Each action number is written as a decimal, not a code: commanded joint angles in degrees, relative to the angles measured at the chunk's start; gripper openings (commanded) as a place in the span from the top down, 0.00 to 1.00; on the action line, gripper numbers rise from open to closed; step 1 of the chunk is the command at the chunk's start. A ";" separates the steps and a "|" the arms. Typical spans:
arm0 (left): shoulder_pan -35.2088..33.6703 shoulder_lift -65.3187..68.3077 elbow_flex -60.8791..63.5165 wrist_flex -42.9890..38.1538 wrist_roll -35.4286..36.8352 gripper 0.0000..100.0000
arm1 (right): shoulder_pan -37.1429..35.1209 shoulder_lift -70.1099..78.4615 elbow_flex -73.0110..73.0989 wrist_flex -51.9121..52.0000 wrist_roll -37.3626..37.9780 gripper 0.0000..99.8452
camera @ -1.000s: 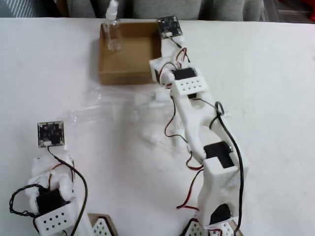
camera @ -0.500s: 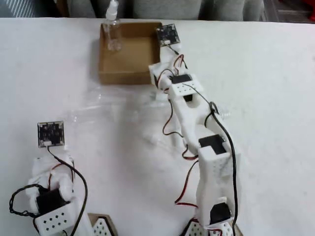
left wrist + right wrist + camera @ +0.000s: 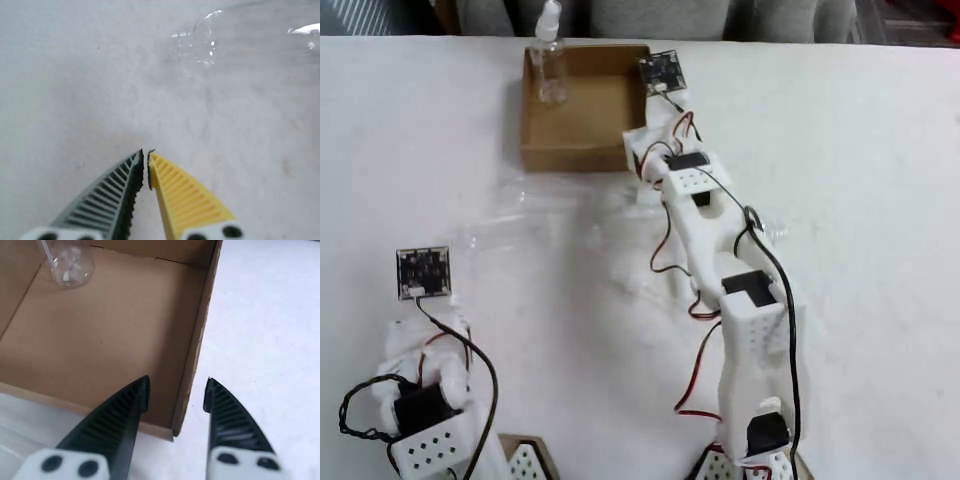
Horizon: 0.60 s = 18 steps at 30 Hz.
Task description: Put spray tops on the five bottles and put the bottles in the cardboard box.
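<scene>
Your left arm (image 3: 425, 400) sits folded at the near left of the white table (image 3: 880, 150). The left gripper (image 3: 145, 152) hangs just above bare table, and its grey and yellow fingers are pressed together at the tips with nothing between them. Beyond those tips, a clear bottle (image 3: 200, 42) lies on its side on the table, well apart from the gripper.

Toward the middle, you can make out faint clear plastic shapes (image 3: 535, 220) lying on the table just in front of the box. They are too pale to count or to tell whether any of them has a top.

The cardboard box (image 3: 585, 150) stands open at the far edge. One bottle (image 3: 550, 80) stands upright in its far left corner, with a white spray top (image 3: 549, 18) on it. The right wrist view shows that bottle's clear base (image 3: 70, 262) on the box floor.

Your right arm (image 3: 720, 240) stretches out to the box's near right corner. The right gripper (image 3: 176, 382) is spread apart and holds nothing. One black finger is over the box floor and the other over the table outside, with the right wall (image 3: 199, 335) between them.
</scene>
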 commanded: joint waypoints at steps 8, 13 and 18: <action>0.66 -1.10 -0.26 0.00 -0.53 0.97 | -0.66 -0.66 -1.05 1.98 0.18 0.85; 0.66 -1.10 -0.26 0.00 -0.53 0.97 | -0.48 -1.10 -1.14 4.00 0.26 0.85; 0.66 -1.10 -0.26 0.00 -0.53 0.97 | -0.31 -0.57 -6.33 11.91 0.26 0.85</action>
